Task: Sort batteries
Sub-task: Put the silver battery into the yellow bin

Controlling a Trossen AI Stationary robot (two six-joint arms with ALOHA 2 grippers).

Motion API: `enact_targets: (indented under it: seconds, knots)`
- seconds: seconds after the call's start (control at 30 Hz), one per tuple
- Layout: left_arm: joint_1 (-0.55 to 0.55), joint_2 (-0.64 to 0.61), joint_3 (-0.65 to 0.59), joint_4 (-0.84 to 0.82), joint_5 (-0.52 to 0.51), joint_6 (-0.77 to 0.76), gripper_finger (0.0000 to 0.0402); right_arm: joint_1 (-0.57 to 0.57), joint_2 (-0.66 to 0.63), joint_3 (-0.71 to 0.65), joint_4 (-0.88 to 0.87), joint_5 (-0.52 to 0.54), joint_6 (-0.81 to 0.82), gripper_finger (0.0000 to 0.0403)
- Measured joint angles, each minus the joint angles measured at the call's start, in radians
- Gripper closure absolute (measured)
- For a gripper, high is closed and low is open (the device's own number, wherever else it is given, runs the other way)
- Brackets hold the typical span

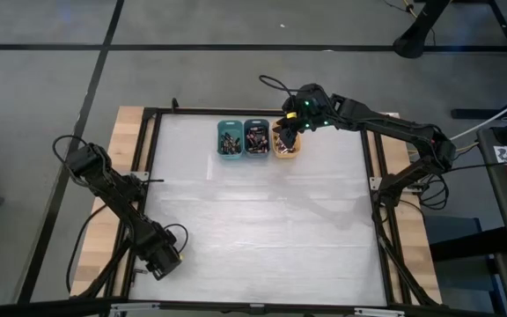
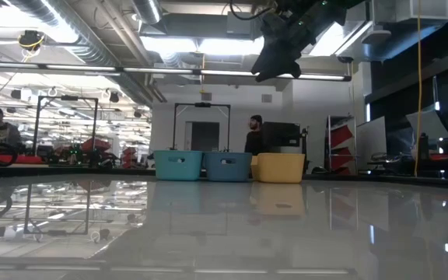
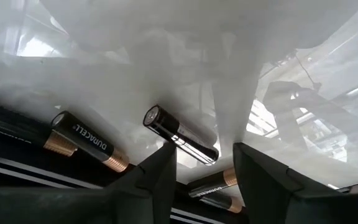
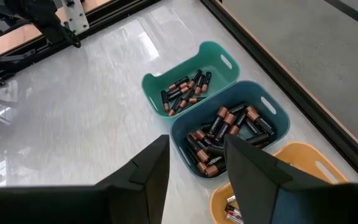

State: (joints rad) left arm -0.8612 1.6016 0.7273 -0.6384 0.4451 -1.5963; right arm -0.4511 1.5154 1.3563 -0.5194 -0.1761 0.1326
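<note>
The right gripper (image 1: 282, 132) hangs above the orange bin (image 1: 287, 148) at the far edge of the table (image 1: 262, 229), its fingers (image 4: 148, 168) standing apart with nothing between them. In the right wrist view the gap between them looks down on the junction of the blue bin (image 4: 229, 130) and the orange bin. The three bins stand in one row, sides touching: teal bin (image 1: 229, 139), blue bin, orange bin. A black frame (image 1: 148, 158) borders the white table surface, and the wide area in front of the bins lies open. The batteries (image 4: 219, 134) lie in loose heaps inside the bins, long axes flat and pointing in mixed directions; those in the teal bin (image 4: 185, 90) cluster mostly along one diagonal. The left gripper (image 1: 161, 260) sits low at the near left corner of the table, close to the frame. In the left wrist view its fingers (image 3: 160, 174) stand apart on either side of the near end of one dark battery (image 3: 180, 134), which lies flat with its long axis slanted; whether the fingers touch it cannot be told. Two copper-banded batteries (image 3: 89, 142) lie just beside it.
</note>
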Motion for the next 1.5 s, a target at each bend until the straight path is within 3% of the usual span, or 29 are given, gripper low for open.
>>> enact_targets:
  seconds: [0.37, 0.8, 1.07, 1.27, 1.5]
  knots:
    - [0.001, 0.000, 0.000, 0.000, -0.004, 0.002, 0.0293, 0.000, 0.000, 0.000, 0.007, 0.000, 0.000, 0.0249]
    - [0.016, -0.014, 0.013, -0.009, -0.026, 0.052, 0.0392, 0.000, 0.000, 0.000, 0.030, 0.000, 0.000, 0.0249]
    - [0.023, -0.136, 0.047, -0.081, -0.190, 0.032, 0.0390, 0.000, 0.000, 0.000, 0.063, 0.000, 0.000, 0.0249]
    - [0.060, -0.286, 0.057, -0.062, -0.412, 0.073, 0.0389, 0.000, 0.000, 0.000, 0.068, -0.013, 0.000, 0.0249]
    - [0.170, -0.463, 0.059, -0.016, -0.698, 0.206, 0.0393, 0.025, 0.000, 0.000, 0.220, -0.237, 0.053, 0.0249]
